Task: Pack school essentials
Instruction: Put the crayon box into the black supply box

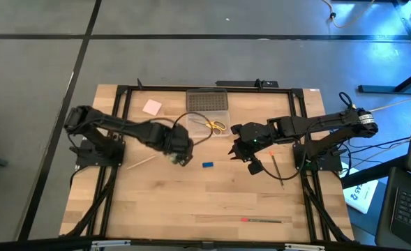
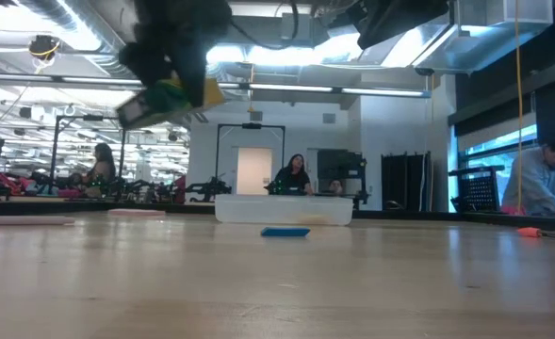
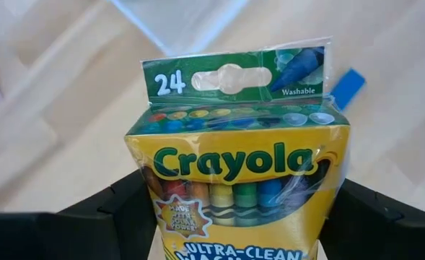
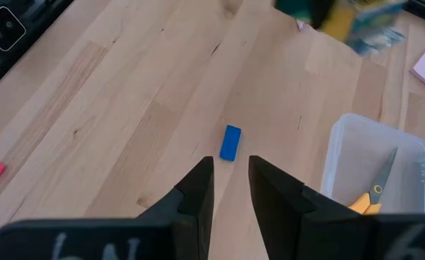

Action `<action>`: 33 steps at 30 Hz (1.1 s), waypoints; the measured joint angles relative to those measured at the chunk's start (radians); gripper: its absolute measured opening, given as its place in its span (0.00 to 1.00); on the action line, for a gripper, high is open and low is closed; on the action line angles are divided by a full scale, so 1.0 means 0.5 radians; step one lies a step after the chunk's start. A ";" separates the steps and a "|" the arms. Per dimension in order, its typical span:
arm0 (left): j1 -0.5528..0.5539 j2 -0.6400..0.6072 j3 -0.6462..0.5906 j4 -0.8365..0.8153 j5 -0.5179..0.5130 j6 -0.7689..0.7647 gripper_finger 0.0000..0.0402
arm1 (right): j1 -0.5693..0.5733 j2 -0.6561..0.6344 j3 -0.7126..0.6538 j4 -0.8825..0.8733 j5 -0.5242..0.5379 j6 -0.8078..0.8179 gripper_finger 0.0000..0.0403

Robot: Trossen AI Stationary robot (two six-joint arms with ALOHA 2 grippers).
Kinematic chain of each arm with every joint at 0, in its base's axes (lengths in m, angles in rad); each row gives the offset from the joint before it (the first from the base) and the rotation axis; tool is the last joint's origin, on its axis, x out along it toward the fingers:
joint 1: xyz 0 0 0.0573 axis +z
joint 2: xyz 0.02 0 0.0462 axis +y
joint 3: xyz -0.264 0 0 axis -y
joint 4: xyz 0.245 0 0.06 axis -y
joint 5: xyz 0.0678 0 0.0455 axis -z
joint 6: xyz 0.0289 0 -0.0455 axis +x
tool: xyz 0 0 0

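Crayon box (image 3: 237, 191) is seen clamped between left gripper (image 3: 234, 217) fingers, held above the table, label legible only in left wrist view (green header, yellow front), while scissors (image 4: 374, 189) lying in the case (image 4: 342, 155) and right gripper (image 4: 230, 180), slightly parted, empty, over the blue block (image 4: 230, 142), are shown by right wrist view

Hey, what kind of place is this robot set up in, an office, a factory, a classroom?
Most likely a robotics lab or workshop. A wooden table stands on a grey concrete floor, the low view shows an open hall with exposed ceiling ducts and people seated at workstations, and a laptop sits beside the rig.
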 joint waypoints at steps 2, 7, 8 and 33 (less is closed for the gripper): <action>0.098 0.001 0.000 0.043 0.010 0.124 0.73 | 0.000 0.000 0.000 0.000 0.000 0.000 0.23; 0.333 0.010 -0.001 0.219 0.091 0.430 0.73 | 0.000 -0.001 0.000 0.000 0.000 0.000 0.23; 0.375 0.010 -0.001 0.272 0.092 0.486 0.73 | 0.000 0.000 0.000 0.000 0.000 -0.001 0.23; 0.816 0.350 -0.002 0.993 0.053 0.756 0.73 | -0.029 -0.001 0.002 0.135 1.079 0.318 0.23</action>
